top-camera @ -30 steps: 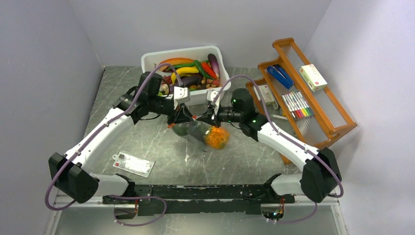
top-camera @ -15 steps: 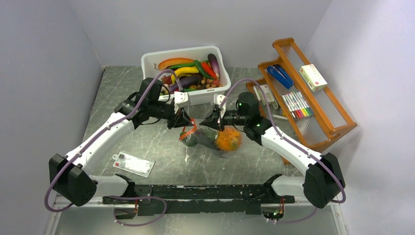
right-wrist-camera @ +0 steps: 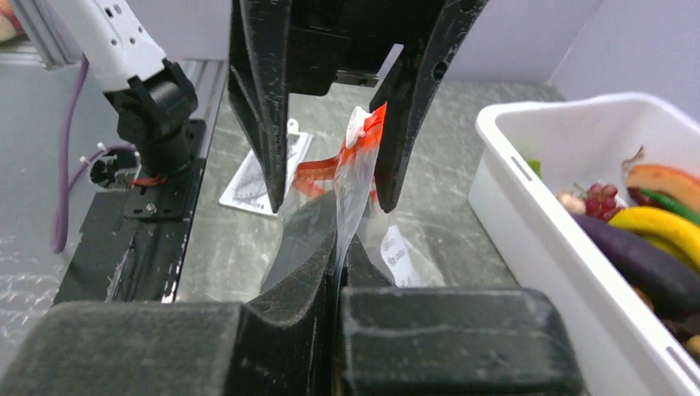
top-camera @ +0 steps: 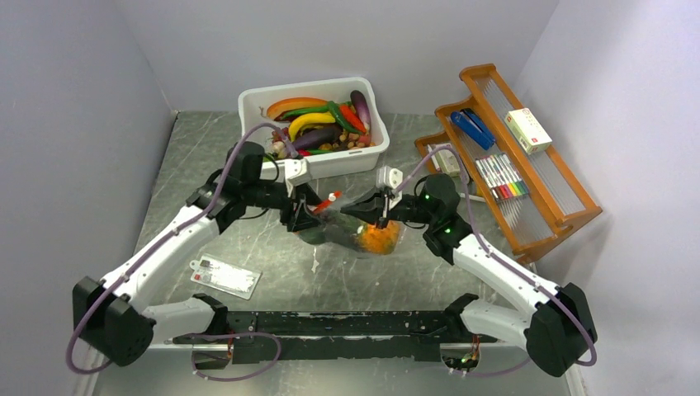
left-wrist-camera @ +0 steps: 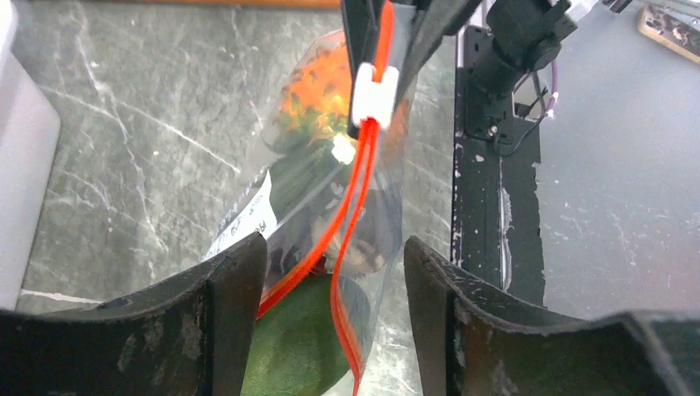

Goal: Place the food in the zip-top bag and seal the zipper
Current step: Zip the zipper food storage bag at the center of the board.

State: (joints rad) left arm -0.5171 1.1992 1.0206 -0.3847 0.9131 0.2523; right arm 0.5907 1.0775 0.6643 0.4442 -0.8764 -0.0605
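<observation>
- Clear floppy plastic zip-top bag [left-wrist-camera: 330, 190] is held between the two grippers over the grey marbled table [top-camera: 194, 144], just in front of the white plastic tub [top-camera: 248, 103] of toy produce. Whether its bottom touches the table cannot be told.
- Right gripper [right-wrist-camera: 340, 247]: fingers are clenched on the bag's clear upper edge, with the plastic pinched flat between them.
- Left gripper [left-wrist-camera: 330, 252]: released, with its fingers spread wide, one on each side of the bag's mouth. Contact with the plastic cannot be confirmed.
- Thin orange-red zipper strip [left-wrist-camera: 385, 37]: the two tracks run joined from the small white slider [left-wrist-camera: 376, 87] toward the right gripper. They part on the left gripper's side.
- Contents: an orange toy pineapple [left-wrist-camera: 318, 91] and a green toy piece [left-wrist-camera: 301, 346] lie inside the bag.
- Clearances: open table surface lies to the left of the bag and on its near side. A flat white card [top-camera: 224, 276] lies there near the left arm. The orange wooden rack [top-camera: 483, 73] stands well apart on the right.
</observation>
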